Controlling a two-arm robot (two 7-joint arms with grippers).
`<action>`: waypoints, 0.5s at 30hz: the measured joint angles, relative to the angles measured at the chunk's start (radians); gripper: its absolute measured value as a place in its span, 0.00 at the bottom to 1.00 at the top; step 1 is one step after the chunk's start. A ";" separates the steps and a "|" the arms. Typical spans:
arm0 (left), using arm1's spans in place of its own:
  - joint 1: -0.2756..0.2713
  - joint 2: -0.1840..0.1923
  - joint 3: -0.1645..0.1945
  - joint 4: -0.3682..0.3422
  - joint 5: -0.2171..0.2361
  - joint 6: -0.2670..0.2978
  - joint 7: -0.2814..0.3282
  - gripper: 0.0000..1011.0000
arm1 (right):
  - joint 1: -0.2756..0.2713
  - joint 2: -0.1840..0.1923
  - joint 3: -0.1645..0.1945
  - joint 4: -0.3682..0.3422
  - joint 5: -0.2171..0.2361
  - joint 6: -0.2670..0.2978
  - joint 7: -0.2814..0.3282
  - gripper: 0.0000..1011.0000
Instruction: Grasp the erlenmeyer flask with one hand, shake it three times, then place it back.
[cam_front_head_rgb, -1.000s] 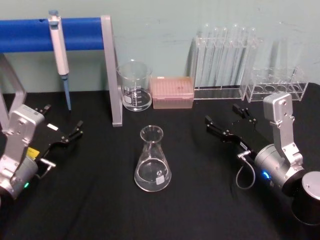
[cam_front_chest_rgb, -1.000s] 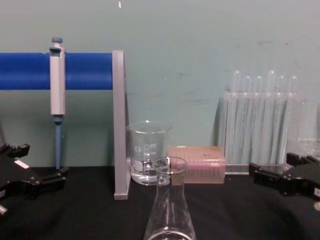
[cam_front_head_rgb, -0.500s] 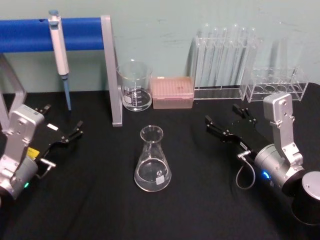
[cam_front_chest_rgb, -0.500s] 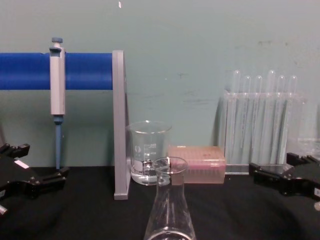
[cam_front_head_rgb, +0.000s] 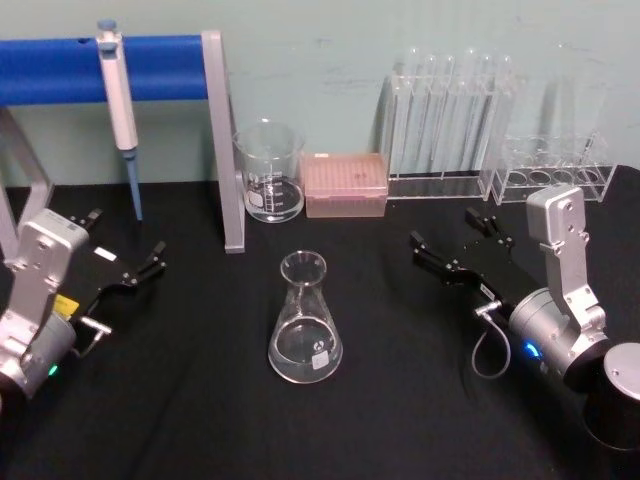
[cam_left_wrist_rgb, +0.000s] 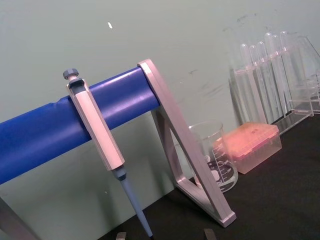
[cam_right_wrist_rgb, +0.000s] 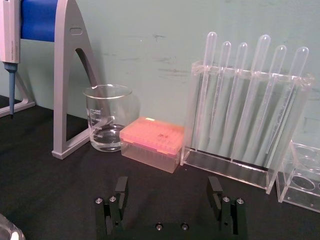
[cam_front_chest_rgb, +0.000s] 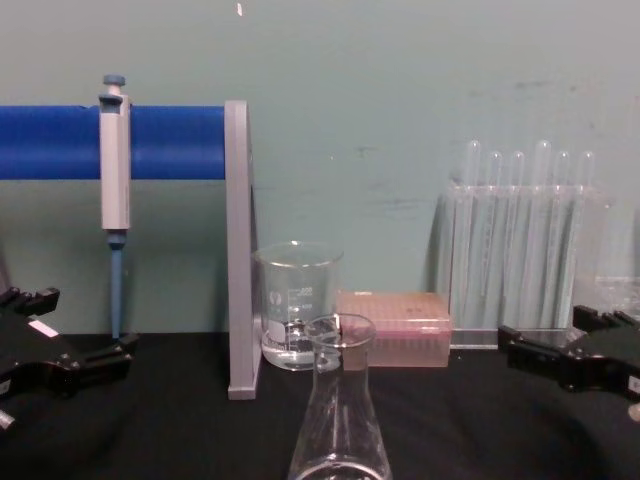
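Observation:
The erlenmeyer flask (cam_front_head_rgb: 305, 322) stands upright in the middle of the black table, clear glass with a small white marking and a little liquid in its base. Its neck rises at the bottom centre of the chest view (cam_front_chest_rgb: 340, 410). My left gripper (cam_front_head_rgb: 125, 235) rests open on the table well to the flask's left, holding nothing. My right gripper (cam_front_head_rgb: 442, 226), with a grey cable, rests open well to the flask's right, also holding nothing. In the right wrist view its jaws (cam_right_wrist_rgb: 168, 192) stand wide apart, facing the back of the table.
A glass beaker (cam_front_head_rgb: 268, 172) and a pink tip box (cam_front_head_rgb: 344, 184) sit behind the flask. Racks of test tubes (cam_front_head_rgb: 450, 120) stand at the back right. A pipette (cam_front_head_rgb: 118, 100) hangs on a blue bar with a grey upright (cam_front_head_rgb: 222, 140) at the back left.

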 joint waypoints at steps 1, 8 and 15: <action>0.000 0.000 0.000 0.000 0.000 0.000 0.000 0.99 | 0.000 0.000 0.000 0.000 0.000 0.000 0.000 0.99; 0.000 0.000 0.000 0.000 0.000 0.000 0.000 0.99 | 0.000 0.000 0.000 0.000 0.000 0.000 0.000 0.99; 0.000 0.000 0.000 0.000 0.000 0.000 0.000 0.99 | -0.001 0.025 -0.011 -0.007 -0.001 -0.002 -0.020 0.99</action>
